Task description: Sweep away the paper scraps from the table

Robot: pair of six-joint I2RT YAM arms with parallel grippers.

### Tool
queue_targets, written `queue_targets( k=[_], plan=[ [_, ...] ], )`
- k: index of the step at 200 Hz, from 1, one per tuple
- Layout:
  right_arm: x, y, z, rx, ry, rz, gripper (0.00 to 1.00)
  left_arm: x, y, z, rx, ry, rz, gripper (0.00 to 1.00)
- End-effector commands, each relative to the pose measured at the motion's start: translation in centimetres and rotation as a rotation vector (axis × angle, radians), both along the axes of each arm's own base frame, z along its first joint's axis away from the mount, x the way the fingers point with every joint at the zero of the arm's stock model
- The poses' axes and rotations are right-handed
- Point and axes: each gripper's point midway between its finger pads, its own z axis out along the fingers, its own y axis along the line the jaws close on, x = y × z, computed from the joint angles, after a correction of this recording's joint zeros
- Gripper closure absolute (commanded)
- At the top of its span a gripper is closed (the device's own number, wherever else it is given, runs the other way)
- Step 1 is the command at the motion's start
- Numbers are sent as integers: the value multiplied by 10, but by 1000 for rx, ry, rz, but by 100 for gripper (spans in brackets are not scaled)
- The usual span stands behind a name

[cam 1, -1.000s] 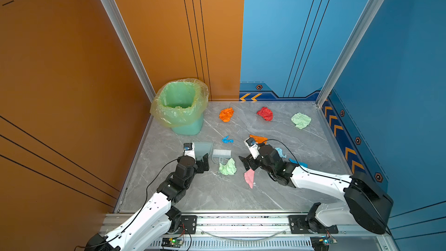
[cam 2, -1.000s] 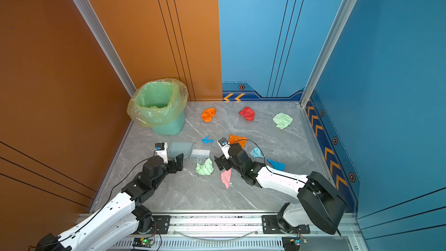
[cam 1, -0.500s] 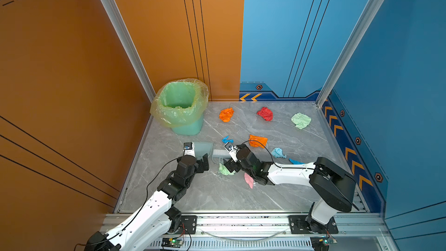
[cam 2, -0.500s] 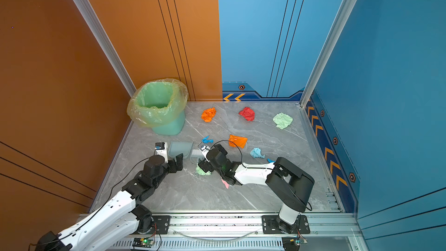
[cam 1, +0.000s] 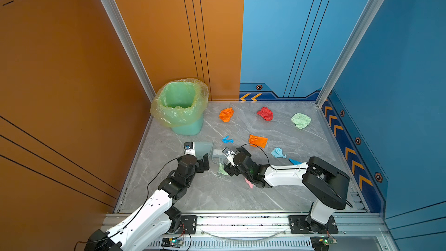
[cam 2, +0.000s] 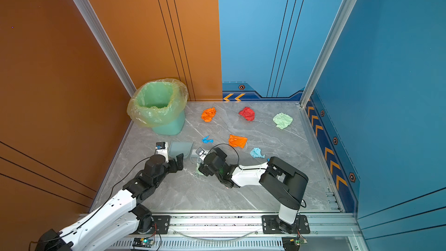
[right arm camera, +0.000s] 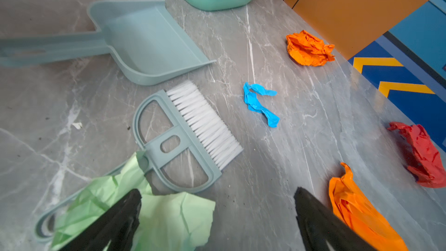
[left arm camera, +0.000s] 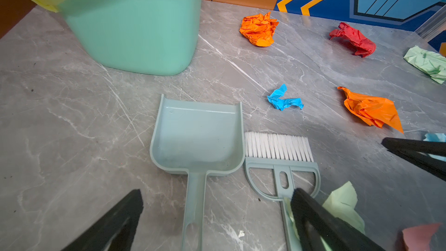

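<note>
Several crumpled paper scraps lie on the grey table [cam 1: 212,196]: orange [cam 1: 226,114], red [cam 1: 265,113] and pale green [cam 1: 301,120] at the back, a flatter orange one [cam 1: 257,141] and small blue ones [cam 1: 226,139] mid-table. My left gripper [left arm camera: 217,194] is open, its fingers either side of the pale blue dustpan's handle [left arm camera: 194,204] without touching it. My right gripper [right arm camera: 217,193] is open above a pale green scrap [right arm camera: 169,216] that covers part of the brush's handle [right arm camera: 79,196]. A pink scrap [cam 1: 249,183] shows under the right arm.
The dustpan [cam 1: 204,149] and brush [cam 1: 218,155] lie side by side, mouth and bristles pointing to the back. A green bin with a yellowish liner [cam 1: 181,107] stands at the back left corner. Walls close three sides; the frame rail [cam 1: 241,220] runs along the front.
The right arm has swung left, folding at the elbow, from the middle of the table to above the brush handle and the green scrap. The left arm has hardly moved.
</note>
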Motion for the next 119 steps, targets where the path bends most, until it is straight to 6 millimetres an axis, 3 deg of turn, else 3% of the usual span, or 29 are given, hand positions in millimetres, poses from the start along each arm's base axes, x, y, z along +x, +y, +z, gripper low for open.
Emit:
queue_targets(
  k=[1, 23, 71, 100, 119],
  plan=[
    [-1, -24, -19, -116, -3, -28, 0, 5, -6, 15, -8, -24, -13, 2],
    [1, -40, -25, -144, 12, -51, 0, 6, -5, 15, 5, -5, -8, 2],
    [21, -84, -17, -146, 2, -178, 0, 9, -14, 18, 29, 22, -41, 2],
    [40, -114, -4, -177, -45, -291, 0, 10, -21, 14, 47, 45, -69, 2],
    [46, -118, 12, -136, -56, -299, 0, 11, -25, 11, 60, 57, -82, 2]
  ],
)
